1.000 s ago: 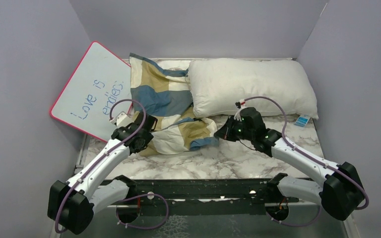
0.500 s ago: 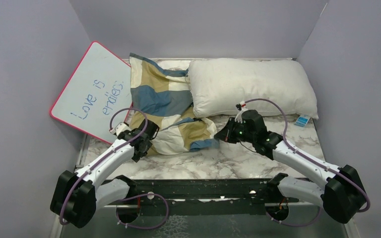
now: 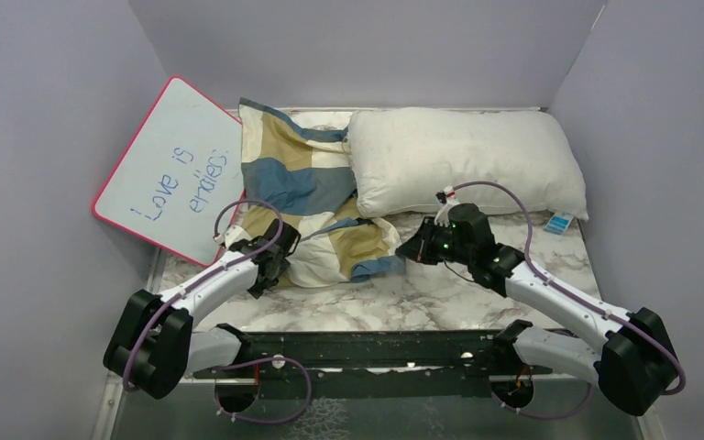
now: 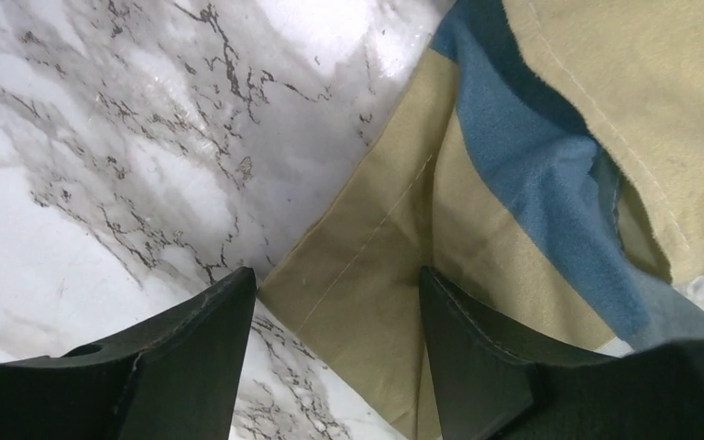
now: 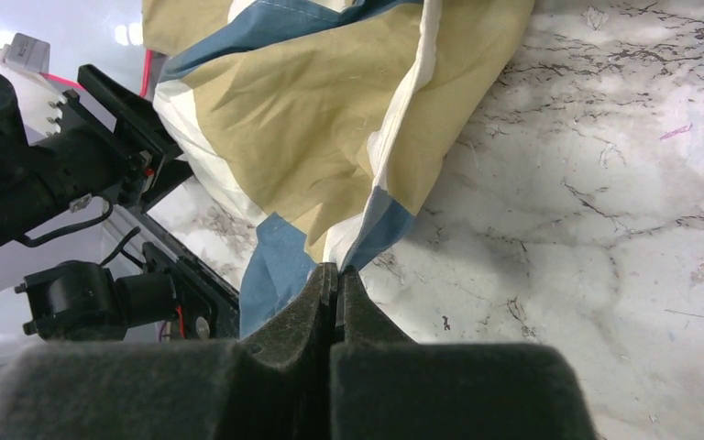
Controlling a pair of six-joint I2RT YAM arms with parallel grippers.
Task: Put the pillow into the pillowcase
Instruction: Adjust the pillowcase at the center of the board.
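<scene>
**Right pincer (image 5: 335, 273) clamped on the pillowcase (image 3: 302, 183), left pincer (image 4: 335, 284) gaping over its hem**

So the surface is a white marble-look table (image 3: 422, 293) with grey veins, boxed in by 3 plain lavender-grey walls (image 3: 357, 46). A black rail runs along the near edge by the 2 arm bases.

Right pincer: fingers pressed flat together, no gap, with a blue-and-cream corner of the pillowcase nipped at the very tips. From there the fabric runs up and away to that pincer's left, crumpled, in tan, blue and cream blocks.

Left pincer: jaws fairly wide apart, gripping nothing. It hangs low over the pillowcase's near left edge, and a tan hem with a stitched seam lies right under the gap. Bare marble sits under its left finger (image 4: 192, 339), cloth under the other one. Can't tell if either finger touches the cloth.

The pillow (image 3: 463, 160) is just beyond the right pincer, plump and white, lying along the back wall, its left end resting on the pillowcase. None of it is inside. A pink-rimmed whiteboard (image 3: 170, 170) leans on the wall beyond and left of the left pincer.
</scene>
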